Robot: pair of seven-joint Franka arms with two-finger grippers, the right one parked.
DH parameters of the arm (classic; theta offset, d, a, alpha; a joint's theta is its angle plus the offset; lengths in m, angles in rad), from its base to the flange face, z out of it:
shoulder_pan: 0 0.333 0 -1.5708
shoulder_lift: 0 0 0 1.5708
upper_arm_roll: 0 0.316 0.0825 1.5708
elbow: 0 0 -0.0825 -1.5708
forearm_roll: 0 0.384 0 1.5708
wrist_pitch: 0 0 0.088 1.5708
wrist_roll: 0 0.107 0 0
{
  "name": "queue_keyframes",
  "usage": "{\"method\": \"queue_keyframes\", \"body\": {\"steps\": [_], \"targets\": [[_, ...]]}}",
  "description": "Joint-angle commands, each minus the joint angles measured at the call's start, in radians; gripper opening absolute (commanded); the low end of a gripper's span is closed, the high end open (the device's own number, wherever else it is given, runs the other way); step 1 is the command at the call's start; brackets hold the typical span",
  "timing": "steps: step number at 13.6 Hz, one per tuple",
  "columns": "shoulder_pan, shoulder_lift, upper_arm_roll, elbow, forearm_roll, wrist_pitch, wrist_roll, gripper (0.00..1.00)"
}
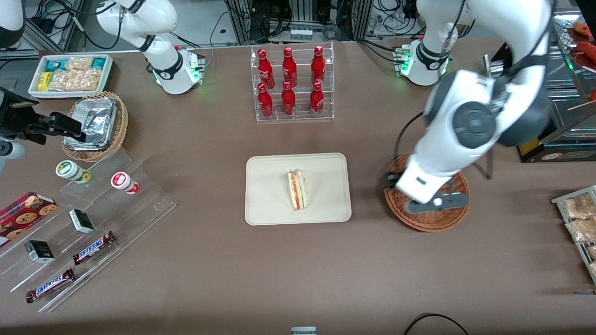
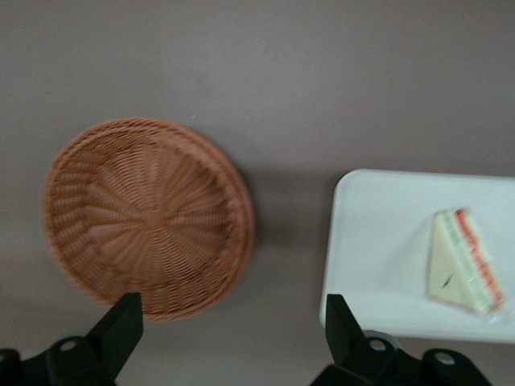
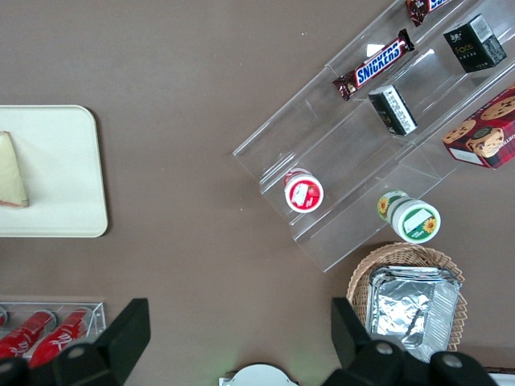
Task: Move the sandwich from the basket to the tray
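Observation:
The sandwich (image 1: 297,189) (image 2: 463,261) (image 3: 12,173) lies on its side on the cream tray (image 1: 270,186) (image 2: 378,241) (image 3: 56,177), filling edge showing. The reddish-brown wicker basket (image 1: 426,223) (image 2: 145,213) stands beside the tray toward the working arm's end and holds nothing. My left gripper (image 1: 390,182) (image 2: 229,326) hovers over the basket's rim on the tray side. It is open, with the basket's rim and the tray's corner well below its black fingers (image 2: 121,322).
A clear rack of red bottles (image 1: 292,83) stands farther from the front camera than the tray. Toward the parked arm's end are a foil-lined tan basket (image 1: 95,123), a white snack box (image 1: 70,74) and an acrylic stand (image 1: 84,218) with candy bars.

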Motion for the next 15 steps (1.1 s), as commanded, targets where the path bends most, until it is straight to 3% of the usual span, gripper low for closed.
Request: {"method": "queue_keyframes", "body": {"steps": [1, 4, 8, 13, 15], "targets": [[0.069, -0.076, -0.007, -0.05, -0.007, -0.093, 0.226, 1.0], [0.151, -0.122, -0.007, -0.054, 0.007, -0.133, 0.4, 1.0], [0.218, -0.169, -0.005, -0.045, 0.094, -0.181, 0.413, 1.0], [0.222, -0.203, 0.016, -0.04, 0.07, -0.274, 0.411, 1.0], [0.237, -0.218, 0.057, -0.043, -0.016, -0.274, 0.411, 1.0]]}}
